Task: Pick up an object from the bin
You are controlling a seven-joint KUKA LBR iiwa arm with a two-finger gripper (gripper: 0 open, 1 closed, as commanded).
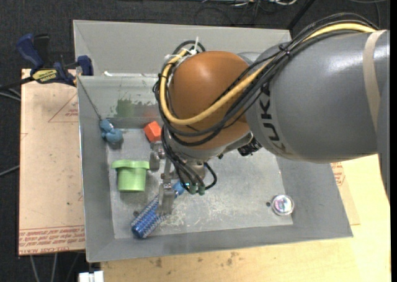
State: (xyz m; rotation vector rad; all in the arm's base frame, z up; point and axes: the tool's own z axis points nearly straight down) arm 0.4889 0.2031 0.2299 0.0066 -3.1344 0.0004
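Robot gripper [166, 195] low in grey metal bin [236, 215], right of a green plastic cup [131, 176], just above a blue bristled brush [147, 219]; how far it is open cannot be told

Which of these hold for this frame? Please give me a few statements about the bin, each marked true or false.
1. A green cup lies in the left part of the bin. True.
2. A blue brush lies near the bin's front wall, in front of the green cup. True.
3. The orange block sits in the bin's front right corner. False: it lies towards the back left, near a small blue figure.
4. The tool hangs over the round shiny disc. False: the tool is down beside the blue brush, and the disc lies well apart at the right.
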